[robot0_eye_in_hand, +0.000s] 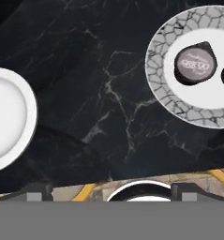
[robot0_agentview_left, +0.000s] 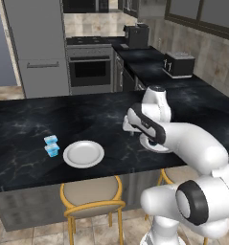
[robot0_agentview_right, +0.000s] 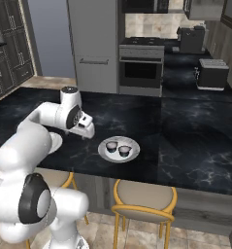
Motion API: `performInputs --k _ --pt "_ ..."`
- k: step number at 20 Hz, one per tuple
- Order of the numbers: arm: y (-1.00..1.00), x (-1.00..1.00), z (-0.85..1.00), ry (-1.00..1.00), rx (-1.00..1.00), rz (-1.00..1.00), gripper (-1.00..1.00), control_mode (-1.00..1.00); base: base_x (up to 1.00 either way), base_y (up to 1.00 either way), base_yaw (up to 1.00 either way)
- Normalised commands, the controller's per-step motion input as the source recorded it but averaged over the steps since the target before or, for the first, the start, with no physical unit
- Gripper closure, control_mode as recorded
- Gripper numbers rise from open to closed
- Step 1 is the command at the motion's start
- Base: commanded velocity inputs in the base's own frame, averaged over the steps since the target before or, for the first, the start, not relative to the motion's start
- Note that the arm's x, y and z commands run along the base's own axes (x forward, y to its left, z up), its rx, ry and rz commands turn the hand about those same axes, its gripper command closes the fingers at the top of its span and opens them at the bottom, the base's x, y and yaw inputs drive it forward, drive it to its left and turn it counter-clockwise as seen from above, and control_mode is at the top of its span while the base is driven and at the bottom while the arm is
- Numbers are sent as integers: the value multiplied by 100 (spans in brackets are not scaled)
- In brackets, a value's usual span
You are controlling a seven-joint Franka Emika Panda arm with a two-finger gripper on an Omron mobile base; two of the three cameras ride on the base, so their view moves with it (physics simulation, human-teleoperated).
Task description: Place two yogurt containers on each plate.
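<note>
An empty white plate (robot0_agentview_left: 83,154) lies near the counter's front edge, with two light blue squarish yogurt containers (robot0_agentview_left: 51,145) on the counter just to its left, one behind the other. A second plate (robot0_agentview_right: 119,149) holds two dark round yogurt containers (robot0_agentview_right: 111,145) (robot0_agentview_right: 124,151) with dark grey lids. In the hand view the empty plate (robot0_eye_in_hand: 5,119) is at the left and the loaded plate's crackle-patterned rim (robot0_eye_in_hand: 155,70) at the upper right, carrying a dark cup (robot0_eye_in_hand: 194,63). My gripper (robot0_agentview_right: 90,134) hovers over the bare counter between the two plates, open and holding nothing.
Yellow-framed stools (robot0_agentview_left: 92,196) (robot0_agentview_right: 142,197) stand under the counter's front edge. A toaster (robot0_agentview_left: 178,64), a coffee machine (robot0_agentview_left: 137,36) and an oven (robot0_agentview_left: 90,69) are at the far back. Dark marble counter (robot0_agentview_left: 25,119) stretches behind the plates.
</note>
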Motion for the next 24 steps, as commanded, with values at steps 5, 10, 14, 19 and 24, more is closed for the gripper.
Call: performInputs --k 5,10,14,19,24 --pt "89 0 8 1 0 33 -100 -100 0 0 0" --pt "97 -2 0 0 -2 46 -100 -100 0 0 0" --pt "96 0 0 0 -6 32 -100 -100 0 0 0" --pt "100 1 0 -3 -10 18 -100 -100 0 0 0" --pt "100 15 0 0 -11 0 -100 -100 0 0 0"
